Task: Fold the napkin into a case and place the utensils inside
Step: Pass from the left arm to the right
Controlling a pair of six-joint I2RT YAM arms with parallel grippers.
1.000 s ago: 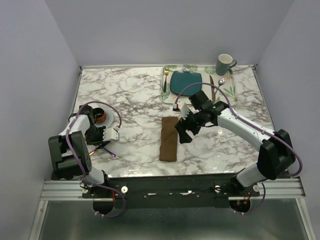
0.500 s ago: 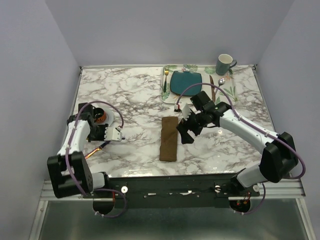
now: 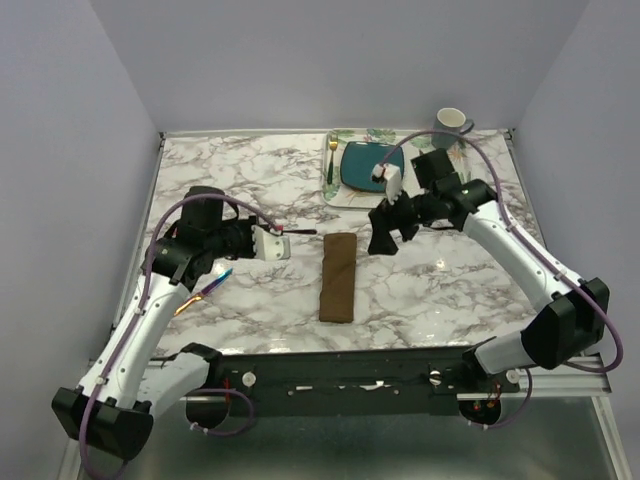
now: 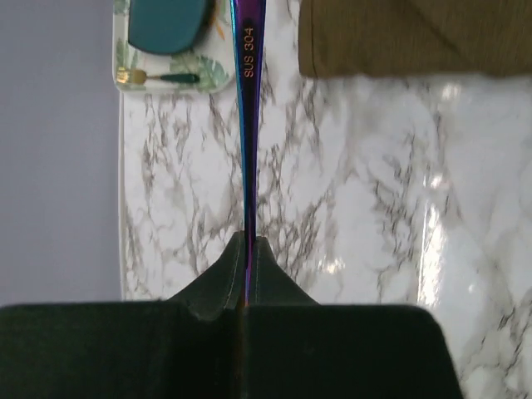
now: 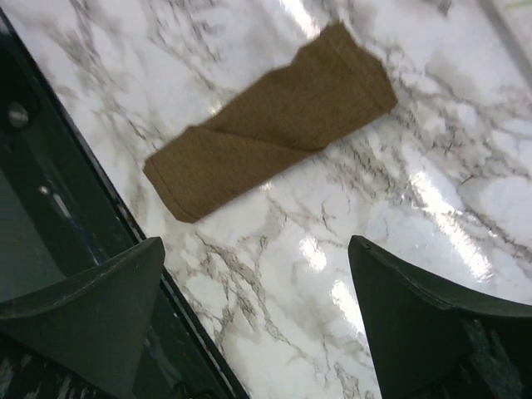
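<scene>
The left arm (image 3: 150, 300) reaches inward, left gripper (image 4: 247, 249) pinched tight on a utensil (image 4: 248, 100). The right arm (image 3: 510, 250) stretches forward, right gripper (image 3: 392, 238) spread wide.

The napkin (image 3: 338, 277) is plain brown cloth, folded into a long narrow strip with a slanting fold edge across its upper face. It lies flat near the middle of the marble table (image 3: 430, 290), its long side running from the near edge toward the far one.

One utensil (image 4: 248, 125), a slim metal handle with a purple-blue shine and "SUS 304" stamped on it, is clamped edge-on in the left gripper (image 4: 248, 249). It sticks out level, its free end near the napkin's far end with a gap between them.

The other utensil (image 3: 205, 291), iridescent purple and gold, lies slantwise on the table well left of the napkin.
</scene>
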